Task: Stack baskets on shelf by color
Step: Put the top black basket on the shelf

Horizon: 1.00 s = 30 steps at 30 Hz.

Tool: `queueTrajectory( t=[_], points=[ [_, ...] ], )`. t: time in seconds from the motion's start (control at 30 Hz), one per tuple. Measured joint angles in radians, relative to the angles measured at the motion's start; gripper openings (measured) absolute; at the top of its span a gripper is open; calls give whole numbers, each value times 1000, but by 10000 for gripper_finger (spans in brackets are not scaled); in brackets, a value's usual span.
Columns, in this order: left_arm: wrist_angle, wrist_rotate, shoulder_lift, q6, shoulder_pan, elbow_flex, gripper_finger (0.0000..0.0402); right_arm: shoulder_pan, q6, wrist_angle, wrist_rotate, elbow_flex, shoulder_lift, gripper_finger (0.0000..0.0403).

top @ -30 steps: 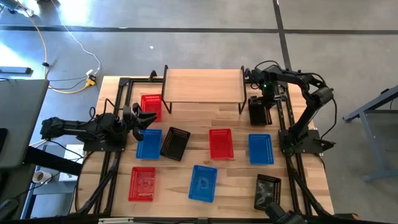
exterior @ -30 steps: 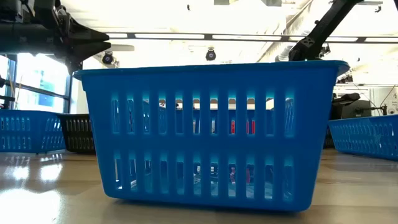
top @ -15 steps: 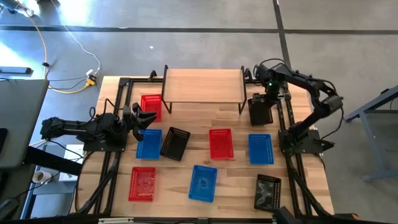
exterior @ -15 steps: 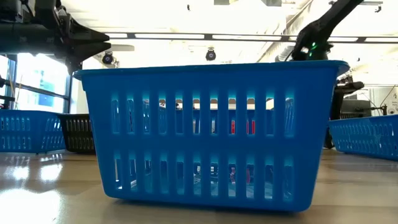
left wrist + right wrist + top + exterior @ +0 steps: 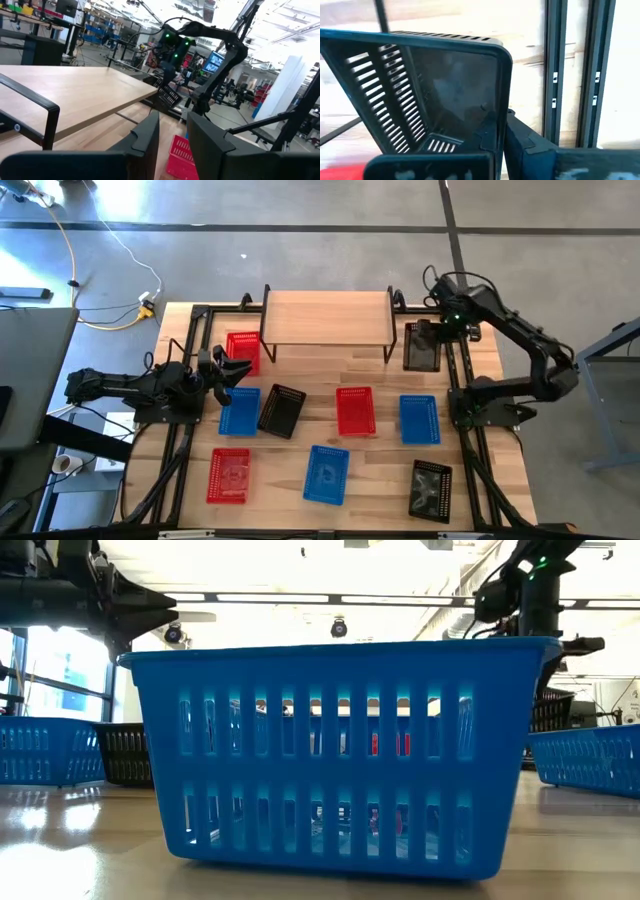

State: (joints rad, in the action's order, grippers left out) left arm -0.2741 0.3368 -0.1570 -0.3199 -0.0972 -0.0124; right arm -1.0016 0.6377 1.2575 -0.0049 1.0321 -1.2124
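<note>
Overhead, reading left to right, I saw my left gripper [image 5: 238, 370] parked at the table's left side between a red basket [image 5: 243, 351] and a blue basket [image 5: 239, 409], its jaws part open and holding nothing. Next came the shelf [image 5: 327, 318] at the table's far edge, its plank bare. Just beyond the shelf's right legs, my right gripper [image 5: 443, 330] was clamped on the rim of a black basket [image 5: 422, 346], lifted and tilted, long axis running front to back. So the shelf lay directly to the left of that basket, and I judged the right arm much the nearer one to place it.
</note>
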Motion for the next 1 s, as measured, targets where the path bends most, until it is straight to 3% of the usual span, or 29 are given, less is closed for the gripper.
queueTrajectory(
  t=[0.4, 1.0],
  points=[
    [23, 0, 0, 0, 0, 0, 90, 0, 43, 6, -59, 13, 142, 0],
    [24, 0, 0, 43, 0, 0, 90, 70, 39, 51, -57, 463, 102, 0]
  ],
)
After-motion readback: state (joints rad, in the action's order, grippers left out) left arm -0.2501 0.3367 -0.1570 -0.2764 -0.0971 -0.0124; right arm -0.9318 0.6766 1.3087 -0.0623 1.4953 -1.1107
